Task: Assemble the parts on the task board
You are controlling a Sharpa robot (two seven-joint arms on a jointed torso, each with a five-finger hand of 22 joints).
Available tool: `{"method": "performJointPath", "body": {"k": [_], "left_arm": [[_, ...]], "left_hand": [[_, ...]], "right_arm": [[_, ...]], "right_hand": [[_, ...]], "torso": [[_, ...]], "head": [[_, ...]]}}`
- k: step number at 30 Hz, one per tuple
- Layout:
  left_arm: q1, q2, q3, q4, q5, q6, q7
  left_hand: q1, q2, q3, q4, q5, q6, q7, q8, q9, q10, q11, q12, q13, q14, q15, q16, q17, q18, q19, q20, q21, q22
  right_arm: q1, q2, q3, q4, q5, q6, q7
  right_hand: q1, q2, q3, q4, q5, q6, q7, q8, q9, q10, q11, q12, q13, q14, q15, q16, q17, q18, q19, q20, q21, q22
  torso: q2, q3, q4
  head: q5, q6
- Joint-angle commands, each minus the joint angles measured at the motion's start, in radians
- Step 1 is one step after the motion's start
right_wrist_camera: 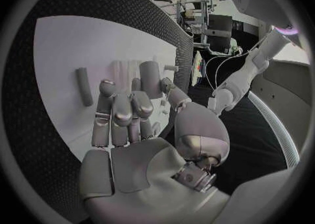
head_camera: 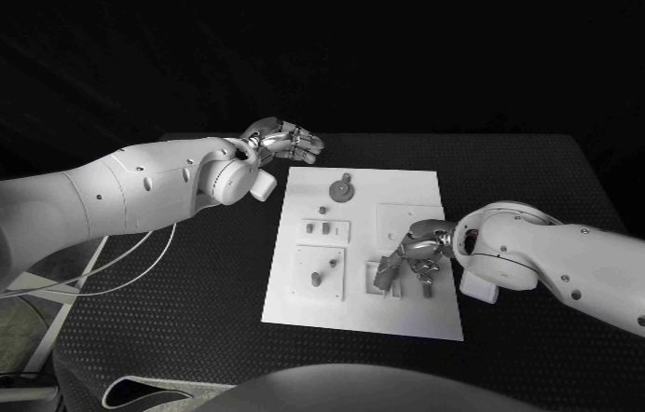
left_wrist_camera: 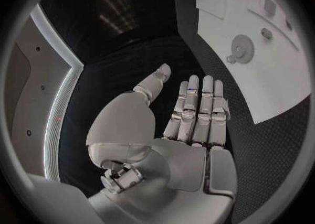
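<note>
Black worktop (head_camera: 175, 328), white task board (head_camera: 361, 311) lying mid-worktop. Left robot hand (head_camera: 285, 142) hangs over the worktop just off the board's far-left corner, fingers straight and side by side, holding nothing. Right robot hand (head_camera: 419, 249) is over the board's near-right area, fingers curled down among the parts there; it grips a grey cylinder. Parts on board: round gear-like disc (head_camera: 341, 189) near the far edge, two small pegs (head_camera: 320, 228) in a raised square mid-left, thick peg and small pin (head_camera: 317, 278) on the near-left raised plate; tilted grey cylinder held between the right robot hand's thumb and fingers. Right wrist view shows a short cylinder (right_wrist_camera: 149, 78) at the fingertips and a thin rod (right_wrist_camera: 83, 86) lying on the board beside them.
</note>
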State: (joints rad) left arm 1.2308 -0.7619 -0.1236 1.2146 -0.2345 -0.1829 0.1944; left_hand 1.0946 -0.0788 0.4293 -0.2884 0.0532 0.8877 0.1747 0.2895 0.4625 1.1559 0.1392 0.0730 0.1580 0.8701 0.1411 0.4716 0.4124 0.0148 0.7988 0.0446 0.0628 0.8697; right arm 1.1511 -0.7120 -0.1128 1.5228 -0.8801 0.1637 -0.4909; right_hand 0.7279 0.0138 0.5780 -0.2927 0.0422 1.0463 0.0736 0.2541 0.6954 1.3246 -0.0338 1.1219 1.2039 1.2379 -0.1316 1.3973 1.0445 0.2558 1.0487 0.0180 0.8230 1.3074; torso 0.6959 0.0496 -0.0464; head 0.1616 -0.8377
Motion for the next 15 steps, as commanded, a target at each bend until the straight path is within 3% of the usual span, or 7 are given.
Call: {"method": "performJointPath", "body": {"k": [1,7,15], "left_arm": [[0.001,0.000,0.001,0.002,0.001,0.016,0.002],[0.001,0.001,0.001,0.003,0.000,0.018,0.002],[0.001,0.001,0.001,0.003,-0.001,0.017,0.001]], "left_hand": [[-0.009,0.001,-0.004,0.000,-0.001,-0.009,0.000,0.005,-0.002,-0.008,-0.002,-0.004,-0.002,-0.005,0.004,-0.005,0.001,-0.007,-0.007,0.000,0.005,-0.001],[-0.009,0.001,-0.004,0.000,-0.001,-0.009,0.000,0.005,-0.002,-0.008,-0.002,-0.004,-0.002,-0.005,0.004,-0.005,0.001,-0.007,-0.007,0.000,0.005,-0.001],[-0.008,0.000,-0.004,0.000,-0.001,-0.009,0.000,0.005,-0.002,-0.008,-0.002,-0.004,-0.002,-0.005,0.004,-0.006,0.002,-0.007,-0.007,0.000,0.005,-0.001]], "right_arm": [[0.006,-0.004,0.000,-0.001,0.029,0.095,-0.022],[0.010,0.005,0.000,-0.011,0.042,0.136,-0.030],[0.011,0.025,0.000,-0.040,0.028,0.118,-0.031]], "right_hand": [[-0.004,-0.005,-0.006,0.004,0.006,0.006,0.000,0.001,-0.001,0.001,-0.004,0.005,0.002,-0.003,-0.007,0.006,-0.002,0.006,-0.004,0.002,0.004,0.018],[-0.007,-0.008,-0.007,0.004,0.006,0.006,0.000,0.000,-0.002,0.001,-0.004,0.005,0.002,-0.005,-0.007,0.006,-0.005,0.006,-0.005,0.002,0.003,0.018],[-0.007,-0.008,-0.007,0.004,0.007,0.005,0.001,-0.001,-0.002,0.001,-0.003,0.006,0.003,-0.005,-0.007,0.007,-0.004,0.006,-0.005,0.002,0.003,0.018]], "torso": [[0.000,0.0010,-0.0007],[0.000,0.0000,-0.0005],[0.000,0.0000,-0.0007]], "head": [[0.002,-0.001],[0.002,-0.002],[0.000,-0.001]]}}
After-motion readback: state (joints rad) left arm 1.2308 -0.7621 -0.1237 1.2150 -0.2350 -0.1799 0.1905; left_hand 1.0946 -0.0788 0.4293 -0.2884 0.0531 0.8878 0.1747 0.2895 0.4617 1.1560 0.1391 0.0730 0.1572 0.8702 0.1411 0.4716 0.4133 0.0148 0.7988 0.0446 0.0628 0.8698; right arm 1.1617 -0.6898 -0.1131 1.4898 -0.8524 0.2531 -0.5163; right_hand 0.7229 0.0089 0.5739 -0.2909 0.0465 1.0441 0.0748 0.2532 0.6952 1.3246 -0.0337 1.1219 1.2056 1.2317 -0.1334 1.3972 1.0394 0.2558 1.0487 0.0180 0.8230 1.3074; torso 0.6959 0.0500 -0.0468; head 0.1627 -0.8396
